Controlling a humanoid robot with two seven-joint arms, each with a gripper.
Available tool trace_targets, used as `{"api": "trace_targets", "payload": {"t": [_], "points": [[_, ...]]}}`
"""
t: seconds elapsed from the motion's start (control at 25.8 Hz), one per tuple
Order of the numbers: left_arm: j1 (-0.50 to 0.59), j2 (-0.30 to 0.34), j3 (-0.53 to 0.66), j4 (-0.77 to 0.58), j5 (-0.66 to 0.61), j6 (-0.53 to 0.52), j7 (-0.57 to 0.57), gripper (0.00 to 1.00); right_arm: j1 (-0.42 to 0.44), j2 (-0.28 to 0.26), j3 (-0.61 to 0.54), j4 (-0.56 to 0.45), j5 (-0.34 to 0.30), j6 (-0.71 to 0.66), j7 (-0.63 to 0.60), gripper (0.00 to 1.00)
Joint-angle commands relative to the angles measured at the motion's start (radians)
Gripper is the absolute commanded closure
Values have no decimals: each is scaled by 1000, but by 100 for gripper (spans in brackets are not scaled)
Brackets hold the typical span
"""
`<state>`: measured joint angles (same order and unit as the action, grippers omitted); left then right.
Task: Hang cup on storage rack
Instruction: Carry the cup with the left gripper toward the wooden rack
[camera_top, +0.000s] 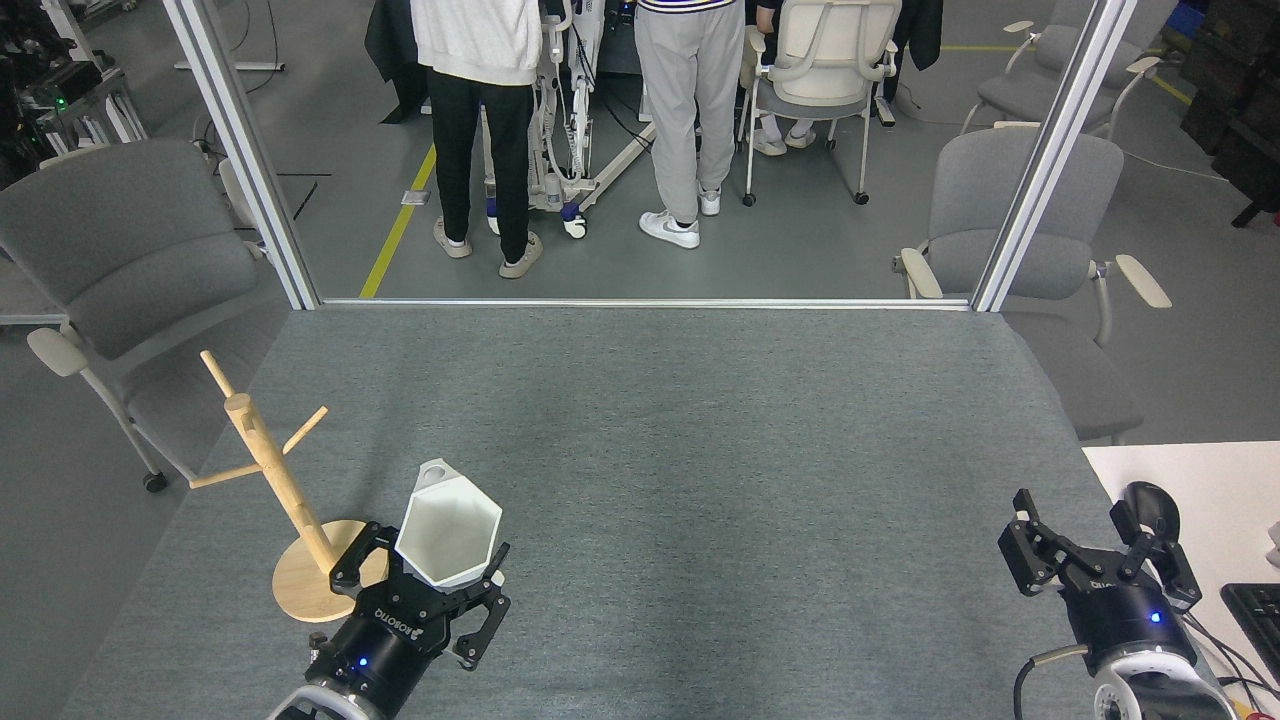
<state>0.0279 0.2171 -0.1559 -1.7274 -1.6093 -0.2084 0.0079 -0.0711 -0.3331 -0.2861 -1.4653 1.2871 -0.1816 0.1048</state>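
Observation:
The white faceted cup (449, 534) sits mouth-up in my left gripper (428, 572), which is shut on its lower body at the table's near left; the small ring handle points away from me. The wooden storage rack (287, 487) stands just left of the cup, its round base partly covered by my gripper and its pegs bare. My right gripper (1094, 543) is low at the table's near right corner, open and holding nothing.
The grey table (700, 450) ends at a metal frame (640, 301) along its far edge. Grey chairs (120, 250) stand off the left and right sides. Two people stand beyond the frame. A white desk (1210, 480) with a keyboard lies at the right.

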Motion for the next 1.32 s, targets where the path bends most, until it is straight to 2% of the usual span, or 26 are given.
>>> {"api": "trace_targets", "payload": {"t": [0.0,0.19,0.31,0.66,0.85,1.05,1.28], "points": [[21,-1,90,-1,0,-52,23,95,-1,6,-5,5,0,1,-4,1],[47,-4,183,-3,2,-147,76,95,-1,16,2,8,0,1,-7,1],[73,-5,220,-3,2,-186,113,95,-1,40,5,2,11,1,-7,1],[125,-7,245,-3,2,-201,136,95,-19,51,38,-10,12,-3,-33,1],[132,-7,328,-3,5,-220,145,95,-53,63,41,22,14,4,-33,1],[132,-13,438,-3,8,-315,185,95,-65,63,39,25,12,2,-31,1],[132,-30,461,-1,6,-315,176,95,-78,78,47,22,12,-1,-30,1]]}}
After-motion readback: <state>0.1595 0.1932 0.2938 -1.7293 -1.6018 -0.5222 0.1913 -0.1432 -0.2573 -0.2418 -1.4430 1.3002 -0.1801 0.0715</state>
